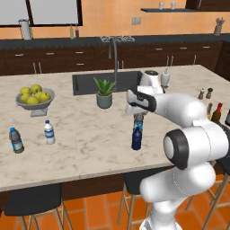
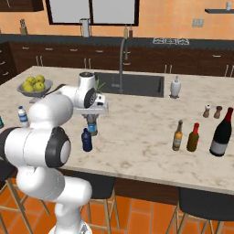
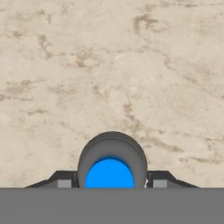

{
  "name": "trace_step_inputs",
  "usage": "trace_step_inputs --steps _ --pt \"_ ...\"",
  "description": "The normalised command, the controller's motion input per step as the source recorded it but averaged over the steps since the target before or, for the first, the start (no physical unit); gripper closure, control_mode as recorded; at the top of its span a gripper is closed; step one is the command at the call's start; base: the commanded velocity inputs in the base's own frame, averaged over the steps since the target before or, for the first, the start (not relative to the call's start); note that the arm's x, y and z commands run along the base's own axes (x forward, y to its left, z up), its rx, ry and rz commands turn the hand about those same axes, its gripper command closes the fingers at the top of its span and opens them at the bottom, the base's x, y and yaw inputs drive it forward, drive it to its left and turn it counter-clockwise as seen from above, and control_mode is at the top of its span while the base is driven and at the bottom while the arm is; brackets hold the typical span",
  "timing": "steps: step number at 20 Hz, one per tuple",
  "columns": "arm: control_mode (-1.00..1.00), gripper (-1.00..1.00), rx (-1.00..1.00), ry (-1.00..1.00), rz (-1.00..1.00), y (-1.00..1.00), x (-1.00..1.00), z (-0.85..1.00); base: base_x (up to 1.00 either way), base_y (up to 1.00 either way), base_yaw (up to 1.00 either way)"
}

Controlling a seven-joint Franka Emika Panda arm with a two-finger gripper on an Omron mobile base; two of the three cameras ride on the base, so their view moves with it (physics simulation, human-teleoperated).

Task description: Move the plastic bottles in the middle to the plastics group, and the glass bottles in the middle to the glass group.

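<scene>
Pincer [image 3: 109, 183] clamped around clear bottle [image 3: 112, 159], bottle body mostly hidden under hand

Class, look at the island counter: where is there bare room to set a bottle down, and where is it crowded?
Free: the marble between the white water bottle and the navy bottle; also between the navy bottle and the amber bottle. Crowded: the right end, around the red-necked bottle and the shakers.

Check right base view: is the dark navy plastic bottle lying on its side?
No, the dark navy plastic bottle stands upright on the marble counter, just beside the gripper.
</scene>
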Motion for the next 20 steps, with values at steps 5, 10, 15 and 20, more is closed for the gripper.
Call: trace_step_inputs --steps 5,10,15,20 --pt "-1.0 1.0 0.0 -0.04 0.26 0.99 -0.07 0.0 0.0 0.0 0.0" --pt "-1.0 1.0 0.05 -0.11 0.1 0.44 0.22 0.01 0.0 0.0 0.0" --pt "-1.0 1.0 0.03 -0.05 0.1 0.54 -0.02 0.0 0.0 0.0 0.0" --pt "-1.0 1.0 0.0 0.0 0.18 0.8 -0.26 0.0 0.0 0.0 0.0"
